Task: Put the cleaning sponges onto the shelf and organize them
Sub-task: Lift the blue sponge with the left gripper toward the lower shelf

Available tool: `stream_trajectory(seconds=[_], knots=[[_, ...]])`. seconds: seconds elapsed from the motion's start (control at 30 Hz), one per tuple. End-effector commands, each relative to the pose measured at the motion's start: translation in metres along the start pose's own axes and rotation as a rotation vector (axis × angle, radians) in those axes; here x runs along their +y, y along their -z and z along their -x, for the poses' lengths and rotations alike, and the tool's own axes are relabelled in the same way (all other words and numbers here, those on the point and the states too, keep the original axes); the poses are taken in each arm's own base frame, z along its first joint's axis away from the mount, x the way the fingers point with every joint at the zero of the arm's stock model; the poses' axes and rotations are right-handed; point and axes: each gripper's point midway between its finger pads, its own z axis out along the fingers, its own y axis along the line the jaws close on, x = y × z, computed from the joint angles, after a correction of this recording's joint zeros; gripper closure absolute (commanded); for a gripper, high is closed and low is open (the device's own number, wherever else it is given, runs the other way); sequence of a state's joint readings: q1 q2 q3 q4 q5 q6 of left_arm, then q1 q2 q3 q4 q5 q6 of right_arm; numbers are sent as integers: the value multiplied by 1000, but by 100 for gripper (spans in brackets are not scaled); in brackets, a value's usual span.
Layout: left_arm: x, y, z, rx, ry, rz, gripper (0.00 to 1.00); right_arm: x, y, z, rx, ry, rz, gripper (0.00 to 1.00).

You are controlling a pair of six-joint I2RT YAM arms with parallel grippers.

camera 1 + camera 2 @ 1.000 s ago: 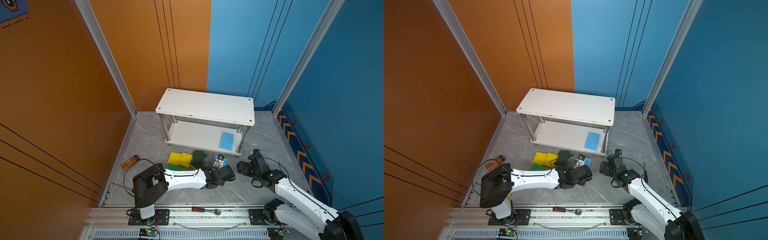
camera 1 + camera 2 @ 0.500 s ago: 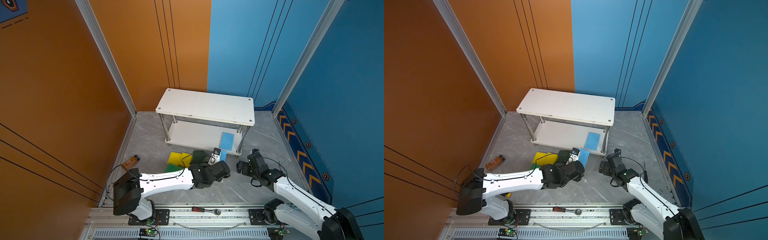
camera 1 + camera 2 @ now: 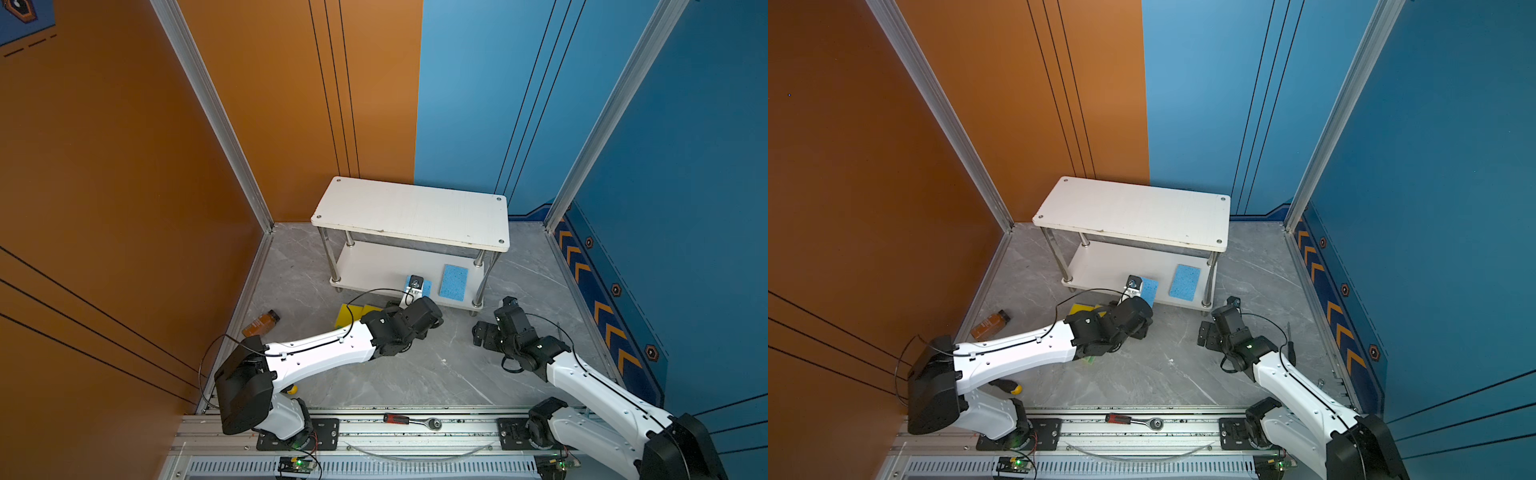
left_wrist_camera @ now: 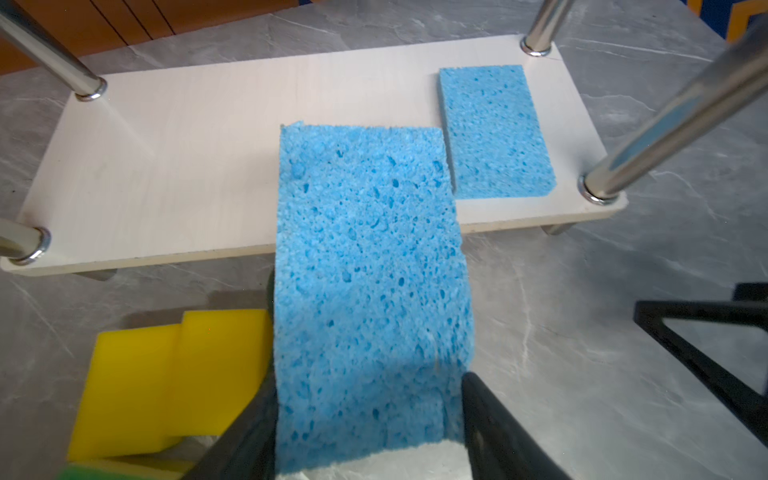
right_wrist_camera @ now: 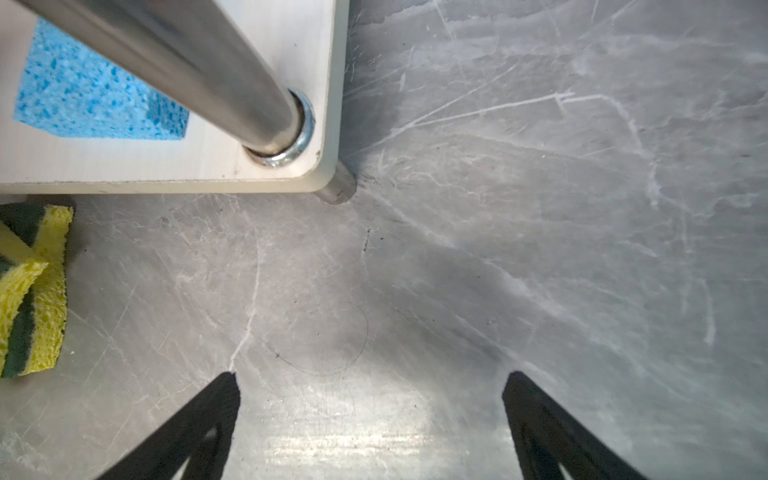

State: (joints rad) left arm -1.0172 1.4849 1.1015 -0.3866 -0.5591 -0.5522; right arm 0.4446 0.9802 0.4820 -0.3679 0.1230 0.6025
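The left pincer pinched a blue sponge reaching ahead over the lower board of the shelf; the right pincer stood spread above the worktop.

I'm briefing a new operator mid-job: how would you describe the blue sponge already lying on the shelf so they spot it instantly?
Find the white two-tier shelf at the back of the grey floor and look at its lower board. The blue sponge lies flat there, beside the front right post. The other blue sponge is gripped in the left hand; this one rests free.
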Motion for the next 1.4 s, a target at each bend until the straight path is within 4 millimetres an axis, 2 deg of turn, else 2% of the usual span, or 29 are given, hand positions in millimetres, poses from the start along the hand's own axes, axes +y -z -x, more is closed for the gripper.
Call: stream_trajectory(seconds=[0.0,0.2,0.47,0.67,1.0,1.37], knots=[[5,-6,17,-34,-9,-19,33,-1,9,3,0,-2,-1,2],[8,-27,25,-33,12,-23,32,-3,15,3,-17,-12,2,2],[-3,-54,30,-27,29,-43,32,-4,19,2,-17,-17,7,2],[-9,-67,38,-21,21,-49,31,-6,21,1,-18,-21,1,2],[-14,-95,38,-11,48,-48,31,-7,22,1,-23,-22,0,2],[-21,-114,34,4,71,-48,31,-6,22,3,-21,-19,0,2]])
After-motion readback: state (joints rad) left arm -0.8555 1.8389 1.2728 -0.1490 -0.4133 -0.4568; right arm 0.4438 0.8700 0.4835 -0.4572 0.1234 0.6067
